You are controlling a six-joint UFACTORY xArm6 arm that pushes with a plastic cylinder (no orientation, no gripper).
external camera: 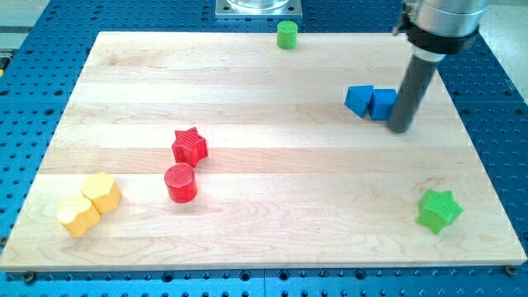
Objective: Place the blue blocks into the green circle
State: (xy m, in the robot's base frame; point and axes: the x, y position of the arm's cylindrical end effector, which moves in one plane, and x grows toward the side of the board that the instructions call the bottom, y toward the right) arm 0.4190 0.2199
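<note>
Blue pair: blue wedge-like plastic block (357,100) and blue cube-like plastic block (382,104), touching side by side in the view's upper right of the pale wooden board (264,239).
Long axis of pair: roughly along the view's left-right line, dipping slightly toward the view's right; wedge-like block on the left, its narrower end facing the view's left.
Green round target: small green plastic cylinder (286,35), upright at the board's top edge, well apart from the blue pair, up and to the view's left.
My tip (400,129): on the board, just beside the right face of the cube-like block; touching or a hair apart, cannot tell.
Tool state: bare dark rod, nothing held, no jaws to open or close.
Arm pose: rod near vertical, leaning slightly, entering from the view's top right under a grey-and-black collar.
Edges: blue pair near the board's right edge, farther from its top edge.
Open room: broad bare wood left of the pair and up toward the cylinder.
Other blocks: red plastic star (189,146) just above red plastic cylinder (181,183), left of centre; two yellow plastic blocks (89,204) touching, lower left; green plastic star (438,209), lower right.
Surround: blue perforated table (33,82) around the board.
</note>
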